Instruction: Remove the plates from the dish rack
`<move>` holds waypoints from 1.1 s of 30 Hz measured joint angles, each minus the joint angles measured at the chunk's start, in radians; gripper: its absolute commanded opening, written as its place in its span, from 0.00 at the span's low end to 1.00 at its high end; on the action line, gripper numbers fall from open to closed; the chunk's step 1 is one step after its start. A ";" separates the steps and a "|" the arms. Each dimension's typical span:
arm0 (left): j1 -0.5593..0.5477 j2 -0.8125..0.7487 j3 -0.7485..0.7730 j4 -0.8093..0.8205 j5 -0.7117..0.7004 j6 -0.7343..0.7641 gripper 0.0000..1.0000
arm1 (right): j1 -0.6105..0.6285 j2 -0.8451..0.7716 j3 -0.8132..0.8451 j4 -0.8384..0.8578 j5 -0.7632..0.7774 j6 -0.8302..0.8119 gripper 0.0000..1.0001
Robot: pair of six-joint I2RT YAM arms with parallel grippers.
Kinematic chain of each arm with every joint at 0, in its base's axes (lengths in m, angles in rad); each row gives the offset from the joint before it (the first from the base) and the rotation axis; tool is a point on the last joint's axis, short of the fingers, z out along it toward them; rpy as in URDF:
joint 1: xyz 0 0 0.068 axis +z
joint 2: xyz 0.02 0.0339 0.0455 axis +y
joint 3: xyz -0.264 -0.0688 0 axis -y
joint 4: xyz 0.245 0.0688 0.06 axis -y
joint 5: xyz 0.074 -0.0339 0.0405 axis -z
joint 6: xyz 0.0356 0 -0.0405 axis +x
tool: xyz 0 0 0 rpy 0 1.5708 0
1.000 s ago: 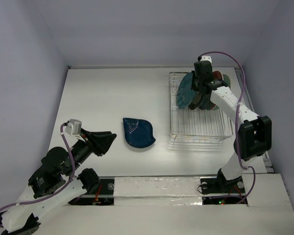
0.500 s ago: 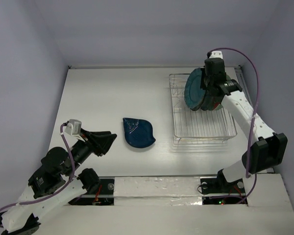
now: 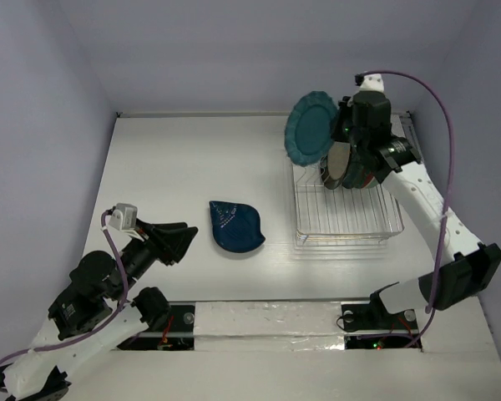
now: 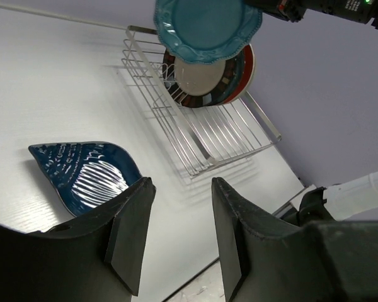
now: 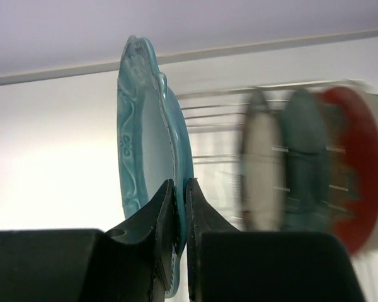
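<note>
My right gripper (image 5: 175, 189) is pinched shut on the rim of the teal scalloped plate (image 3: 309, 128), held upright above the dish rack (image 3: 376, 219) near the bench's far-right corner. Just to the right of it in the rack stand three plates: cream-centred (image 4: 200, 75), dark teal (image 5: 305, 163) and red-rimmed (image 5: 349, 170), with a possible pale fourth. One blue leaf plate (image 3: 235, 225) lies flat mid-bench. My left gripper (image 4: 181, 185) hangs wide open and empty by the near-left corner.
</note>
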 measured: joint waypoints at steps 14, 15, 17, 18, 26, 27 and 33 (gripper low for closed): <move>0.019 -0.026 -0.012 0.014 0.000 0.001 0.40 | 0.256 0.740 0.445 0.227 -0.245 0.366 0.00; 0.019 -0.027 -0.012 0.014 0.000 0.001 0.40 | 0.262 0.775 0.468 0.228 -0.257 0.388 0.00; 0.019 -0.028 -0.012 0.014 0.000 0.001 0.41 | 0.269 0.845 0.512 0.229 -0.277 0.427 0.00; 0.019 -0.028 -0.012 0.014 0.000 0.002 0.41 | 0.270 0.867 0.526 0.230 -0.286 0.441 0.00; 0.026 -0.028 -0.012 0.015 0.000 0.002 0.41 | 0.289 1.044 0.686 0.249 -0.325 0.557 0.00; 0.026 -0.028 -0.012 0.015 0.000 0.002 0.41 | 0.293 1.056 0.691 0.254 -0.325 0.568 0.00; 0.026 -0.028 -0.012 0.015 0.000 0.002 0.41 | 0.319 1.113 0.693 0.256 -0.329 0.621 0.03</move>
